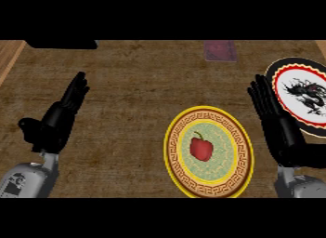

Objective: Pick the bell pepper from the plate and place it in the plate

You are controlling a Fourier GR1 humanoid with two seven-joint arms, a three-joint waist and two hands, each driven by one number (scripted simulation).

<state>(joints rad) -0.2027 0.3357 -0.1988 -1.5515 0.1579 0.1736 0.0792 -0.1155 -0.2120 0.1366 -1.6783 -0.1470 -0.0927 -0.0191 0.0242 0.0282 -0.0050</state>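
Red bell pepper [201, 148] lies in the middle of the yellow-rimmed plate [208, 188], stem end pointing up-left; this plate has a brown patterned border and pale green centre, and sits on the brown surface [131, 83] at lower centre-right of the head view; second plate [289, 69], black-rimmed with a red ring and a white centre carrying a dark dragon figure, sits at the right edge, partly cut off by the frame, apart from the first plate; right hand [271, 109] stands between the two plates, fingers straight and pointing up, released, holding nothing, overlapping the dragon plate's left rim in view; cannot tell if it touches it; left hand [59, 118] is at the left side, well apart from both plates, fingers straight, thumb out to the left, also released and holding nothing; grey forearms come in from the lower edge; a small dark reddish rectangular object [220, 50] lies flat at the far top centre; wooden edging [2, 65] shows along the left side.
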